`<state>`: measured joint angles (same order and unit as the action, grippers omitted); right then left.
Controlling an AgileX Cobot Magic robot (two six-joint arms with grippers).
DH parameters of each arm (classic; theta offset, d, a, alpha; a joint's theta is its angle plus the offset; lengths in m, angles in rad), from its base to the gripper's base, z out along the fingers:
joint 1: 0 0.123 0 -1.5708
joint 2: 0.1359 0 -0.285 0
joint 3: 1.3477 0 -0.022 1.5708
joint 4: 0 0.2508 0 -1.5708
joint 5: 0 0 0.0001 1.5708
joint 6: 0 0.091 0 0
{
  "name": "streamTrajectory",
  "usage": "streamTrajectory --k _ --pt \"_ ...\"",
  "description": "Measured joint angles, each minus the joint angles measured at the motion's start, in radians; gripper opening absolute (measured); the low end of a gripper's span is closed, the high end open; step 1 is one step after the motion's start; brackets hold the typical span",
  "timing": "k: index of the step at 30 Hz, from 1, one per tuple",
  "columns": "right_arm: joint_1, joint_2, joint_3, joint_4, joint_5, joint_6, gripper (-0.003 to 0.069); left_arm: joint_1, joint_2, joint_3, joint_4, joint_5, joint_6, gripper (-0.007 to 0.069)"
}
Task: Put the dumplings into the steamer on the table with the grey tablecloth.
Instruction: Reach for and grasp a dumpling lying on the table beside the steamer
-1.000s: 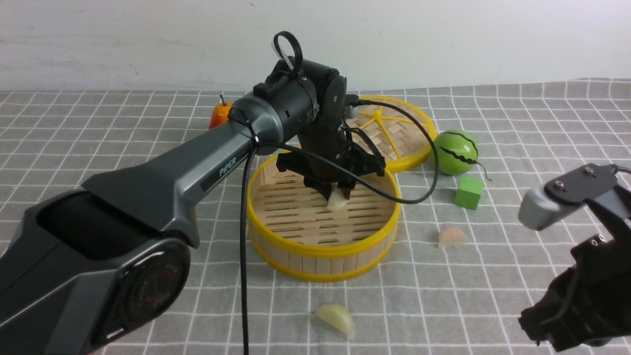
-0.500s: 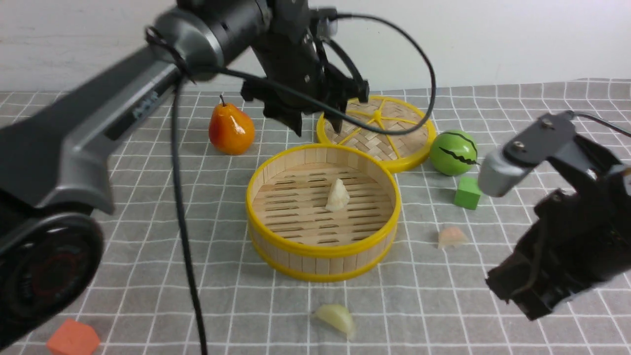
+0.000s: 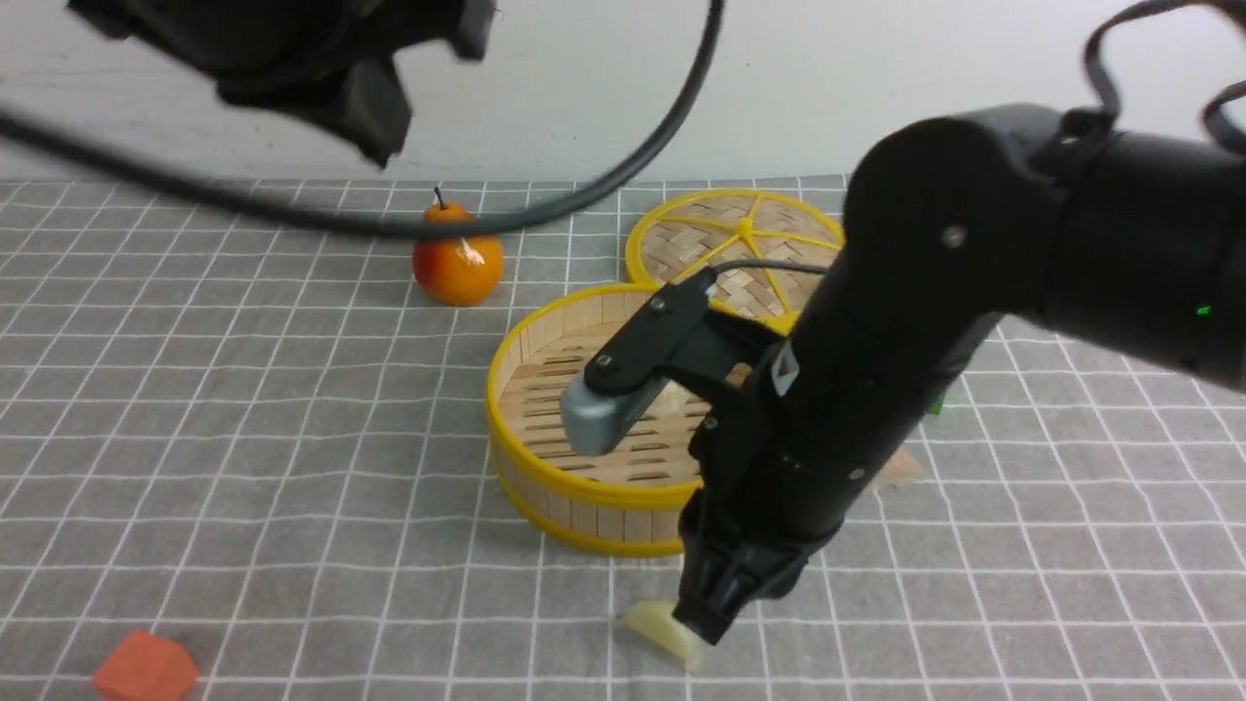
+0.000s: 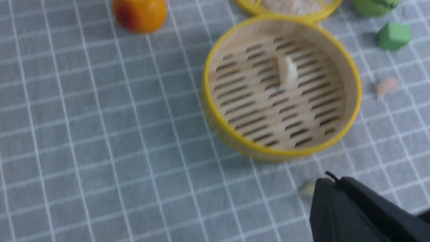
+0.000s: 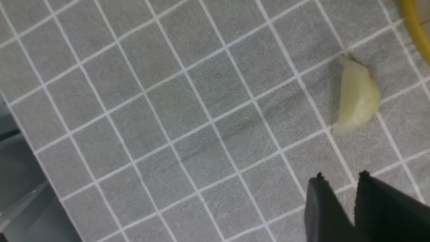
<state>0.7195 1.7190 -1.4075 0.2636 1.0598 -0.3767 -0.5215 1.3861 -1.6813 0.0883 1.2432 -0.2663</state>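
Lower centre of front view: right gripper [image 3: 701,618], jaws narrowly parted, empty, hovers beside the yellow-green dumpling [image 3: 662,628]; 1 whitish dumpling [image 4: 287,72] lies in the steamer [image 3: 574,511]; left gripper [image 3: 375,136] closed, upper left.

Bright, even light; the steamer [image 4: 268,154] looks motion-blurred from the left wrist.

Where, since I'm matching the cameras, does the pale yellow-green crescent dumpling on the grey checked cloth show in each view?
Front: pale yellow-green crescent dumpling, bottom centre, by the right gripper's tip.
Left wrist: dumpling beside the left gripper.
Right wrist: dumpling beyond the gripper.
Shared: round bamboo steamer's yellow rim.
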Motion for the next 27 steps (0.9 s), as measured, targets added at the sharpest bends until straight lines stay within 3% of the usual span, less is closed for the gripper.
streamTrajectory --k 7,11,14,18,21,23,27 --pt "0.027 0.142 -0.001 -0.033 -0.121 0.001 0.0483 0.0 -0.285 0.431 -0.004 -0.031 -0.018 -0.0014" --pt "0.036 0.204 -0.001 -0.072 -0.198 0.05 0.0538 0.0 -0.386 0.571 -0.005 -0.053 -0.039 -0.0014" --pt "0.037 0.242 -0.001 -0.132 -0.245 0.119 0.0529 0.0 -0.45 0.651 -0.005 -0.065 -0.06 -0.0014" --pt "0.037 0.294 -0.001 -0.206 -0.29 0.211 0.0449 0.0 -0.526 0.722 -0.005 -0.077 -0.096 -0.0014" --pt "0.037 0.309 -0.002 -0.216 -0.292 0.228 0.0367 0.0 -0.55 0.727 -0.005 -0.08 -0.099 -0.0014" --pt "0.037 0.31 -0.007 -0.219 -0.288 0.233 0.0252 0.0 -0.566 0.727 -0.005 -0.082 -0.099 -0.0014" --pt "0.038 0.294 -0.06 -0.22 -0.192 0.238 0.0243 0.0 -0.577 0.727 -0.004 -0.083 -0.099 -0.0014"
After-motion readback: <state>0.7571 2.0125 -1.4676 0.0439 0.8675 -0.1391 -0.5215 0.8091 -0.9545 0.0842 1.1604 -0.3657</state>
